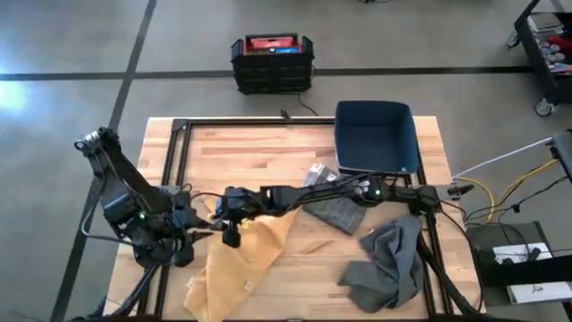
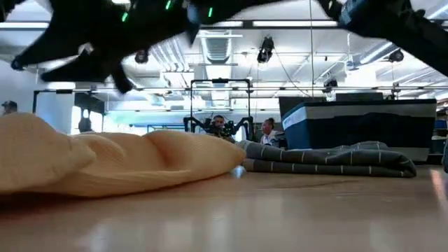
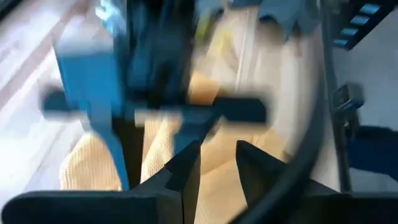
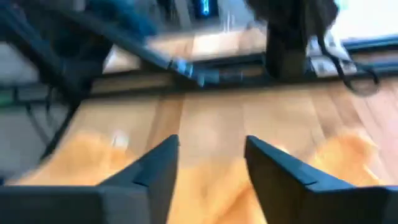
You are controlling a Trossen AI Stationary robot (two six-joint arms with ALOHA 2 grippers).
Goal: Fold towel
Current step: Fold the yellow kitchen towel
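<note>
A yellow towel (image 1: 239, 261) lies crumpled in a heap on the wooden table's near left part, also seen as a low mound in the low view (image 2: 119, 164). My left gripper (image 1: 202, 230) hovers at the towel's far left edge, open, with yellow cloth (image 3: 217, 149) showing beyond its fingers. My right arm reaches across the table from the right. Its gripper (image 1: 232, 234) stands open over the towel's far edge, with bare wood and yellow cloth (image 4: 93, 158) below its fingers. The two grippers are close together.
A folded grey striped towel (image 1: 336, 211) lies mid-table and a crumpled grey towel (image 1: 390, 265) at the near right. A dark blue bin (image 1: 375, 136) stands at the far right. A black crate (image 1: 273, 63) sits on the floor beyond the table.
</note>
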